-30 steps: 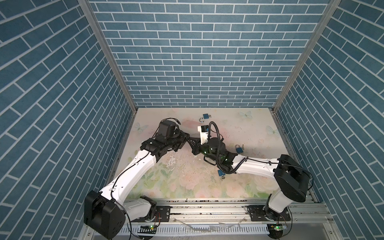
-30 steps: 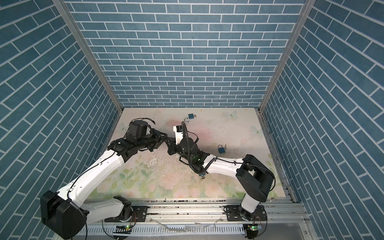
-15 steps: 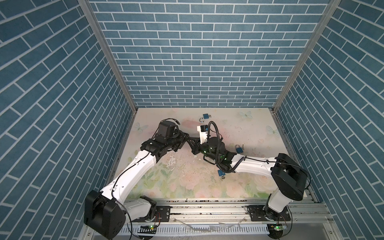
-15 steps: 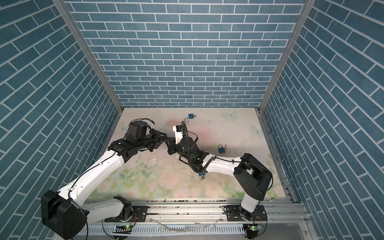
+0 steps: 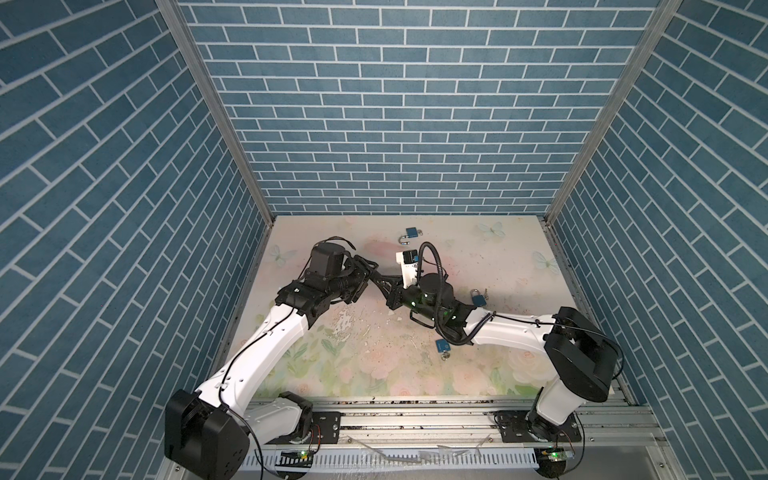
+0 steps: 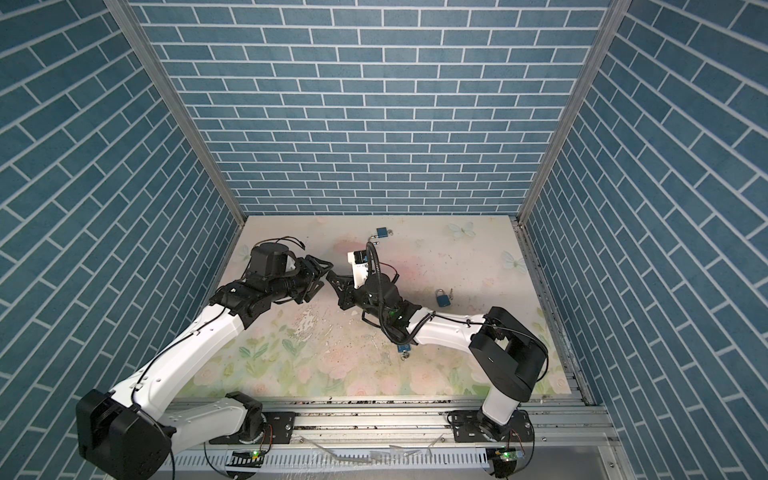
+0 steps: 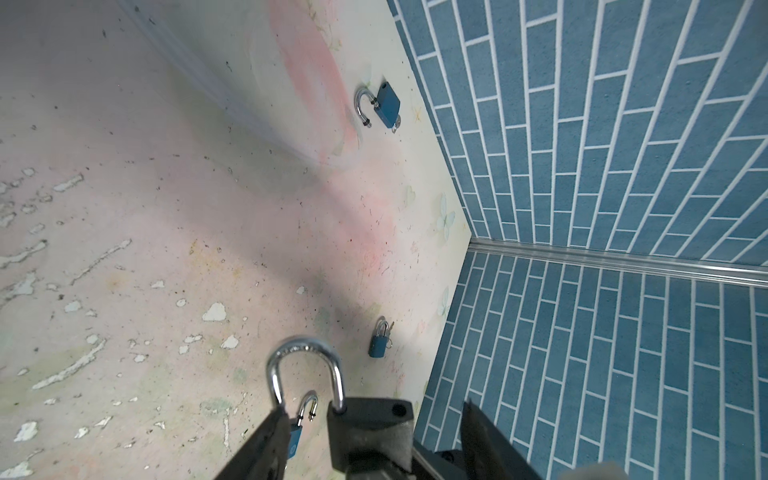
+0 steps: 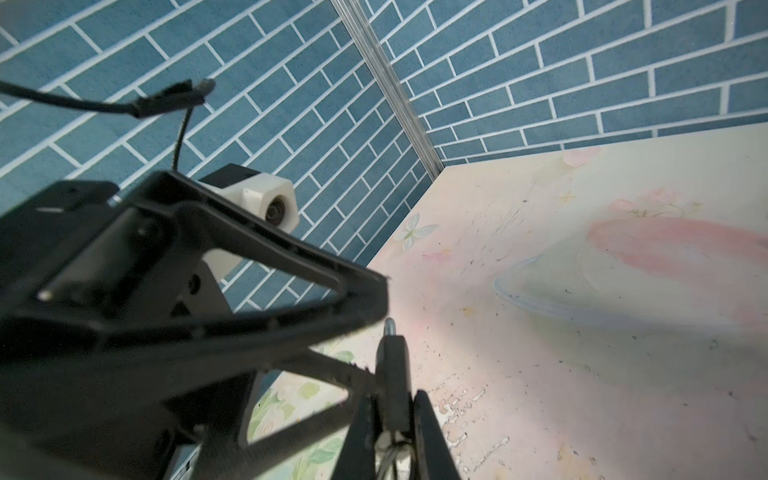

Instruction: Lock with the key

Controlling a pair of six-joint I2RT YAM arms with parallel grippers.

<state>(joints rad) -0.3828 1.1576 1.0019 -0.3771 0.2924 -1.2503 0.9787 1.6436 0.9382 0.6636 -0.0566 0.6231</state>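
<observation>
Left wrist view gives the clearest look. The dark padlock [image 7: 370,428] sits between the fingers of the left gripper [image 7: 372,411], which stand spread. One finger [image 7: 266,444] is right beside the free leg of the silver shackle [image 7: 305,343]; the other finger [image 7: 482,440] is apart from the body. Right wrist view shows the right gripper [image 8: 392,397] pinching that same padlock by its broad faces, so the lock hangs from this one pinch, clear of the table top [image 7: 166,208].

The shackle is swung away from its socket [image 7: 399,411], which gapes empty on the far side of the body.

- Pressing it down as it stands would likely jam the leg on the body rather than seat it.
- The right pinch is narrow, so a push from a left finger could twist the lock in it or knock it loose.
- The left finger by the free leg could snag it as the arm shifts.
- The two grippers stand almost tip to tip, so a small misjudged move could make them collide.

Whether a key sits in the dark lock I cannot tell, and with no key there the turn could not be made.

There are four padlocks: the dark one, held, and three blue ones on the table.

- An open blue padlock [image 7: 388,104] lies well beyond the left fingertips.
- A second blue padlock [image 7: 377,345], shackle down and keys [image 7: 388,328] at it, lies nearer the fingertips.
- A third blue padlock [image 7: 296,432] shows through the bow of the shackle, just by the left finger.

There are two grippers with two fingers each.
</observation>
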